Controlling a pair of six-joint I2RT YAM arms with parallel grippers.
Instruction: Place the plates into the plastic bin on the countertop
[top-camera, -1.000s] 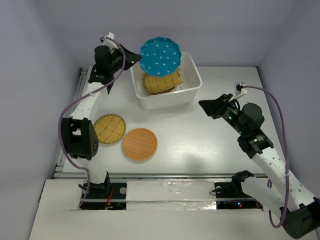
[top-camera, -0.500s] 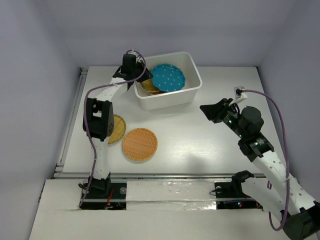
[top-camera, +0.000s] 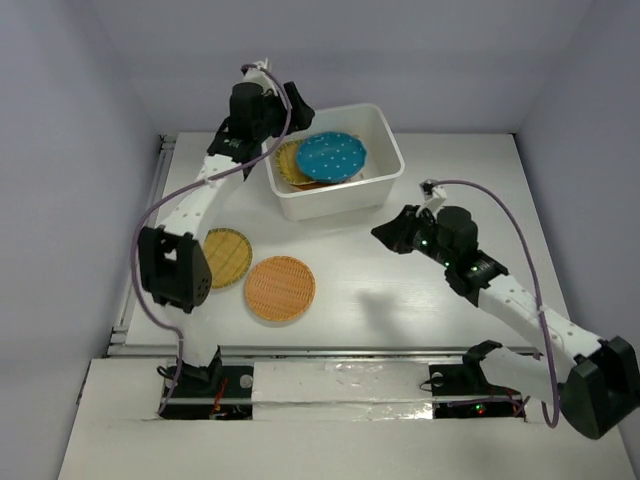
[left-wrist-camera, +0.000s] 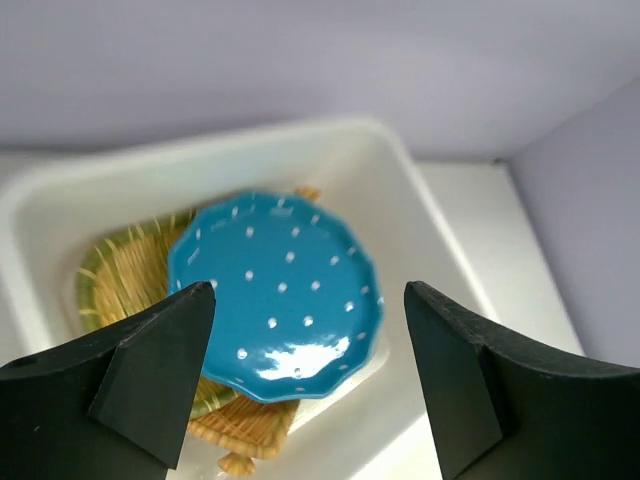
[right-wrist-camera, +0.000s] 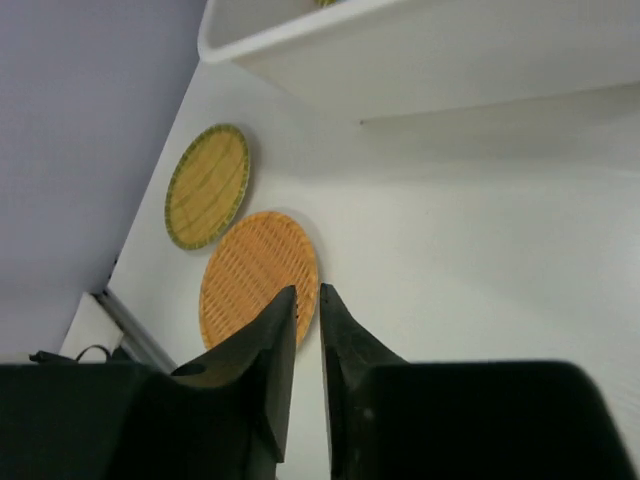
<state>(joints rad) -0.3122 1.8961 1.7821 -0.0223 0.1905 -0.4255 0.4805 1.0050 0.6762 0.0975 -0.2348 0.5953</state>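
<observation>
The teal dotted plate (top-camera: 331, 157) (left-wrist-camera: 275, 290) lies in the white plastic bin (top-camera: 392, 168) (left-wrist-camera: 400, 190), tilted on top of woven plates (top-camera: 293, 166) (left-wrist-camera: 125, 275). My left gripper (top-camera: 291, 106) (left-wrist-camera: 308, 292) hangs open above the bin's left side, holding nothing. An orange round plate (top-camera: 280, 287) (right-wrist-camera: 255, 275) and a yellow-green round plate (top-camera: 225, 257) (right-wrist-camera: 207, 185) lie flat on the countertop (top-camera: 400, 300). My right gripper (top-camera: 385, 232) (right-wrist-camera: 308, 292) hovers over the countertop in front of the bin, pointing toward the orange plate. Its fingers are nearly together with nothing between them.
The bin's near wall (right-wrist-camera: 450, 60) stands just beyond the right gripper. Purple walls close in the table at the back and on both sides. The left arm's link (top-camera: 170, 270) overhangs the yellow-green plate's left edge.
The left gripper has let go of the teal plate, which now rests in the bin, and has opened wide. The right arm has swung left toward the table's middle and narrowed its jaws.
</observation>
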